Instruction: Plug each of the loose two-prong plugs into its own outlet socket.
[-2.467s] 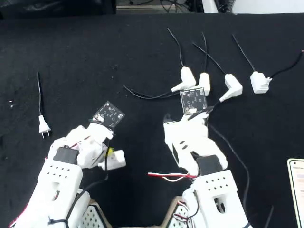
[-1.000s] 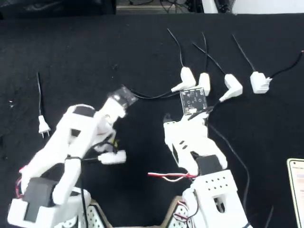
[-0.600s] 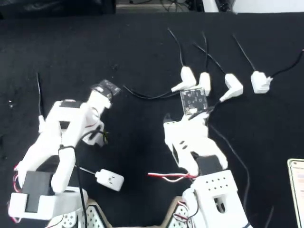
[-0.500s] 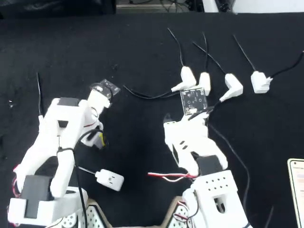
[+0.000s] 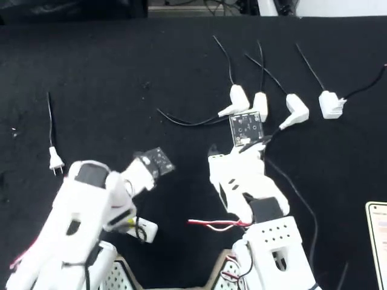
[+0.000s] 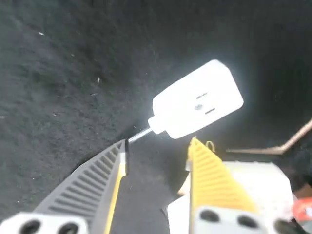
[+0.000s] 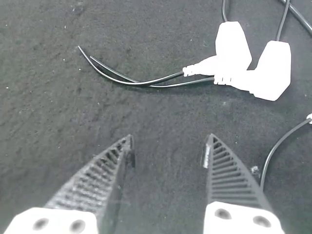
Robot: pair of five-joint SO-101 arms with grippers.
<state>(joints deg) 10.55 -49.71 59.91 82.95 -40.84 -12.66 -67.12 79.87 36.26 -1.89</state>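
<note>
At the near edge of the black table (image 5: 109,66), close to the left arm's base, lies a white socket block (image 6: 197,105), partly tucked under that arm in the high view. It lies flat with its slotted face up. Its long axis runs slantwise, and a thin cord stub (image 6: 139,134) leaves the narrow end, which points toward the left claw (image 6: 157,143). That claw hangs over this end with its fingers spread wide and nothing between them, the grey finger close beside the cord stub and the yellow one on the other side.

A little farther in, near the middle of the table, the right claw (image 7: 169,139) is also wide open and empty, over bare cloth, aimed at the far side.

Out on the left, near the left arm, the loose plug (image 5: 55,160) lies flat. Its long axis runs near to far, its two prongs point toward the near edge, and its black cord (image 5: 49,118) trails straight away from it.

Beyond the right claw, two white pieces (image 7: 231,44) sit just beside each other, their narrow ends turned leftward, with black wires (image 7: 131,78) curving out of them. Farther right lie two more white pieces (image 5: 296,112), well apart from the loose plug, each with a wire running to the far side
</note>
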